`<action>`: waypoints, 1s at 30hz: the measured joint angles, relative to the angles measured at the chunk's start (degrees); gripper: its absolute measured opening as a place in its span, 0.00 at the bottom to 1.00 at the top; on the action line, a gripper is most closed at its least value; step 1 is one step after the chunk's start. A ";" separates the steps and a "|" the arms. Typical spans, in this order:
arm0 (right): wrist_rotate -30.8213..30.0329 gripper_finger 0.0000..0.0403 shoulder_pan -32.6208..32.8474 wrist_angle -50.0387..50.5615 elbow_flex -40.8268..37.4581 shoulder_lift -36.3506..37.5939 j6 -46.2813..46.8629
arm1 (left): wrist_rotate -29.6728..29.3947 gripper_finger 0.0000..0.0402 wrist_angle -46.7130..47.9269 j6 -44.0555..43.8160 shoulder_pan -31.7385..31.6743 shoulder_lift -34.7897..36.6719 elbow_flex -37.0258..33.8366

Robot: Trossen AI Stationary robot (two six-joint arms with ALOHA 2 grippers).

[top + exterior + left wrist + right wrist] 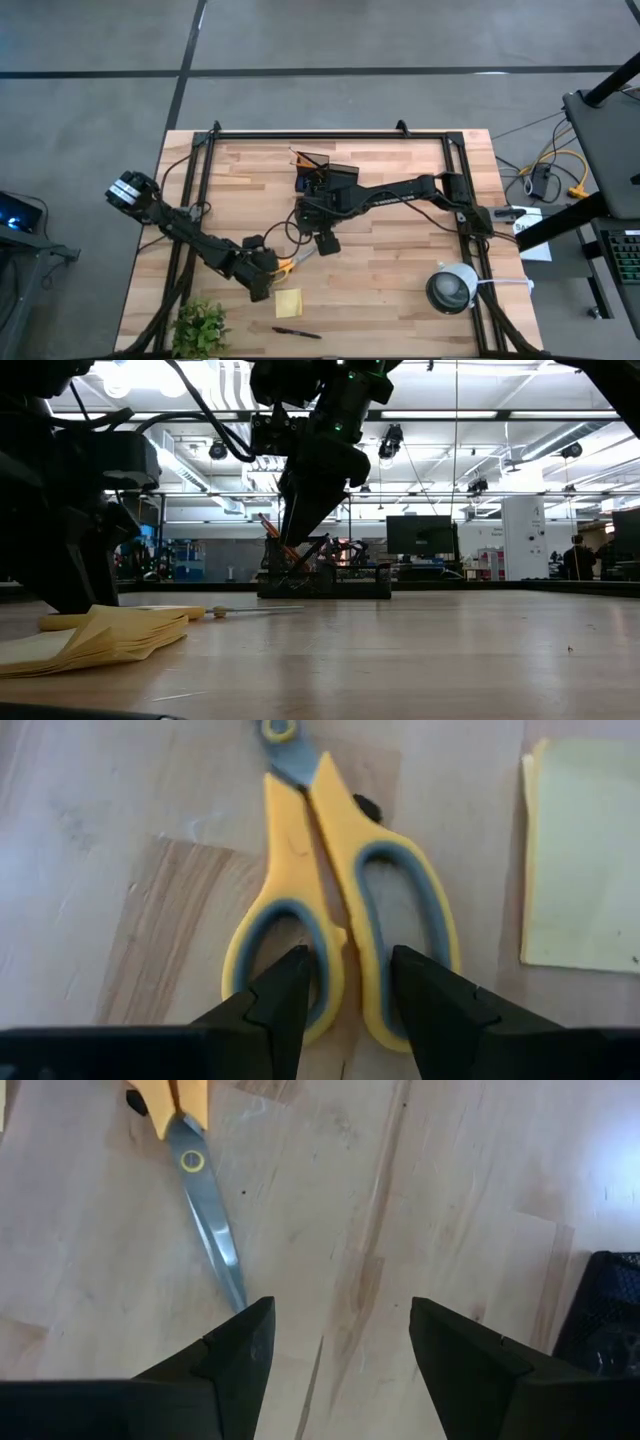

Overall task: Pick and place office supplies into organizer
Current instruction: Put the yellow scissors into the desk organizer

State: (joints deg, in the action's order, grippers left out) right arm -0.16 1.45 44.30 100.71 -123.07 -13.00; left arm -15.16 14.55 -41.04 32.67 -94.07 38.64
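The scissors (335,910) are being grasped: the left gripper (347,982) is set narrowly around the handles, unclosed. Closing, then lifting toward the organizer (322,172), is called for.

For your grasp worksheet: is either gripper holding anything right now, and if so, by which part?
Nothing is held. The left gripper is open, straddling the scissors handles; the right gripper is open above bare table.

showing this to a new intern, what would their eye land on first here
Likely the yellow-handled scissors lying flat on the wooden table, with the left gripper open, its fingers set in and around the handle loops. Next, the sticky-note pad just beside them. The right gripper hangs open above bare wood near the blade tip, by the dark organizer.
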 joint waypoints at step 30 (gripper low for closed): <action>-27.74 0.54 1.17 1.12 -32.67 42.52 36.16 | -18.57 0.13 58.71 45.04 -20.61 14.29 27.75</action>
State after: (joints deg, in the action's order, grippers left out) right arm -27.90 2.62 45.42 68.03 -80.54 23.16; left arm -33.73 73.26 4.00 12.06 -79.77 66.40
